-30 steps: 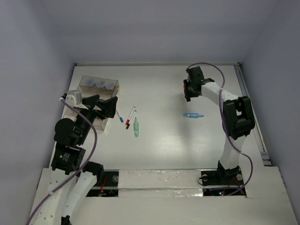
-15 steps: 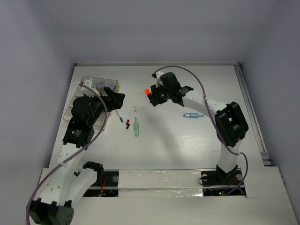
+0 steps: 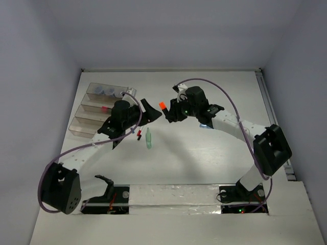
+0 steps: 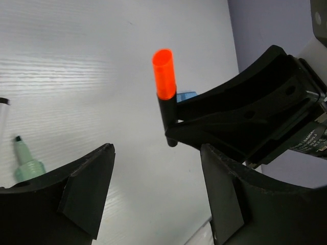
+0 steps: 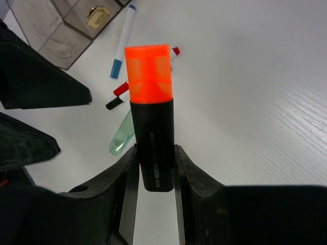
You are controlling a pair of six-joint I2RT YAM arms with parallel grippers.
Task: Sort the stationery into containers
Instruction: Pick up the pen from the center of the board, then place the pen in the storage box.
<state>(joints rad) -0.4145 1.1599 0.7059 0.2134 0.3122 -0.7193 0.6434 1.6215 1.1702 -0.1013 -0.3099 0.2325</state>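
Note:
My right gripper (image 5: 155, 163) is shut on the black body of an orange-capped highlighter (image 5: 150, 122), held above the table with its cap toward the left arm. My left gripper (image 4: 158, 178) is open with nothing between its fingers. Its tips stand just short of the highlighter (image 4: 164, 76), which sits in mid-table (image 3: 163, 106). A pale green marker (image 3: 148, 139) and a red-capped pen (image 3: 139, 135) lie below the two grippers. A blue-capped pen (image 5: 122, 43) lies near them. The clear containers (image 3: 87, 120) stand at the left, with grey-blue pots (image 3: 107, 92) in the far bin.
A pink-capped item (image 3: 104, 108) lies in a middle bin. A light blue marker (image 4: 186, 95) peeks out behind the right gripper's fingers. White walls close in the table (image 3: 204, 163) on three sides. Both arm bases stand at the near edge.
The left arm has swung off the bins to the right, and its jaws have narrowed. The right arm has carried the orange highlighter leftward to meet it.

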